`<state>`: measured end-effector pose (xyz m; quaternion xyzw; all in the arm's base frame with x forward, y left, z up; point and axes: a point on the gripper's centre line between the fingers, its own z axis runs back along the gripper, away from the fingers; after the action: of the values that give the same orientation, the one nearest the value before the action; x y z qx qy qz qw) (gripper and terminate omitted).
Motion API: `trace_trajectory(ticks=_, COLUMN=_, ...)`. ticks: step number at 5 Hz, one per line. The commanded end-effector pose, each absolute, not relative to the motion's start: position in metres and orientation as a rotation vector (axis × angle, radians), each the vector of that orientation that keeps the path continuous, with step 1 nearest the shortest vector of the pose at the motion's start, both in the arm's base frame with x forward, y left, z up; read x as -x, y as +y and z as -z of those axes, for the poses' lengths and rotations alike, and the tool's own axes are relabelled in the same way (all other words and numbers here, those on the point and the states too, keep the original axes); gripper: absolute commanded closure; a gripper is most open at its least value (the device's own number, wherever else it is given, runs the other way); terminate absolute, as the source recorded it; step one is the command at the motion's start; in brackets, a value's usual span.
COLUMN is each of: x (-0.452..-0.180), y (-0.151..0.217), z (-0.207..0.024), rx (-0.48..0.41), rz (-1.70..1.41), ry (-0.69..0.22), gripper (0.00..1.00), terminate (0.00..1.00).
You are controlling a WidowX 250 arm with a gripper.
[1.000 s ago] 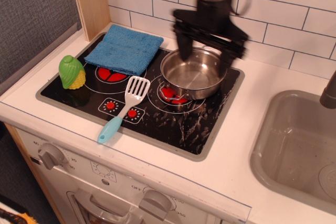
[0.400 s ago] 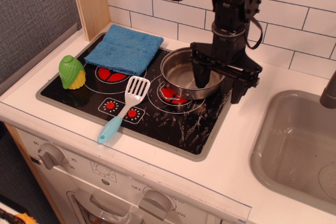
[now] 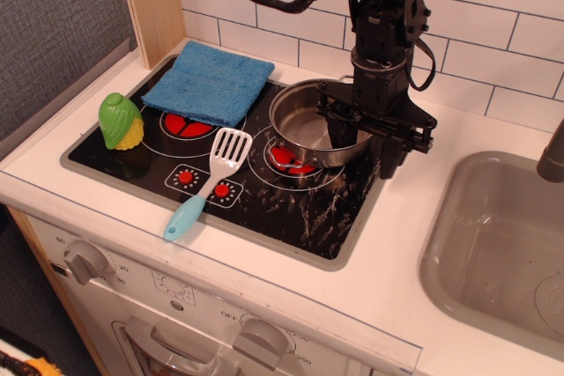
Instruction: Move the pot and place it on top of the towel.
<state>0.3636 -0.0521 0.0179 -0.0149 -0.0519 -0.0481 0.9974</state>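
The shiny steel pot (image 3: 304,125) stands on the right rear burner of the black stovetop (image 3: 300,209). The blue towel (image 3: 210,82) lies flat on the left rear burner, just left of the pot and not touching it that I can tell. My gripper (image 3: 366,149) hangs down at the pot's right side with its jaws apart. One finger (image 3: 339,132) is inside the pot and the other (image 3: 392,158) is outside it, so they straddle the right rim. The pot's right handle is hidden behind the gripper.
A white spatula with a light blue handle (image 3: 207,184) lies on the stovetop in front of the pot. A green and yellow corn toy (image 3: 120,121) stands at the stove's left edge. A grey sink (image 3: 493,244) and a faucet (image 3: 552,154) are to the right. A tiled wall is behind.
My gripper has come down at the pot's right rim and moved only slightly sideways. Its jaws have narrowed a little around the rim. The pot has not moved.
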Motion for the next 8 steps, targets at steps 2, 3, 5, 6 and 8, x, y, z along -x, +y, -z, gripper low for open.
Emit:
trace_trajectory(ticks=2, x=-0.364, y=-0.053, z=-0.026, rx=0.001, rz=0.128, ry=-0.093, gripper=1.0, terminate=0.0)
trace_trajectory(ticks=3, x=-0.369, y=-0.047, z=-0.054, rx=0.015, rz=0.225, ry=-0.165, gripper=1.0, terminate=0.0)
trace_trajectory(ticks=5, x=-0.387, y=0.017, z=-0.094, rx=-0.018, rz=0.248, ry=-0.201, gripper=1.0, terminate=0.0)
trace_trajectory(ticks=6, x=-0.387, y=0.044, z=-0.086, rx=-0.023, rz=0.206, ry=-0.169, gripper=1.0, terminate=0.0)
trace_trajectory(ticks=8, x=-0.385, y=0.08, z=-0.051, rx=-0.022, rz=0.133, ry=-0.089, gripper=1.0, terminate=0.0)
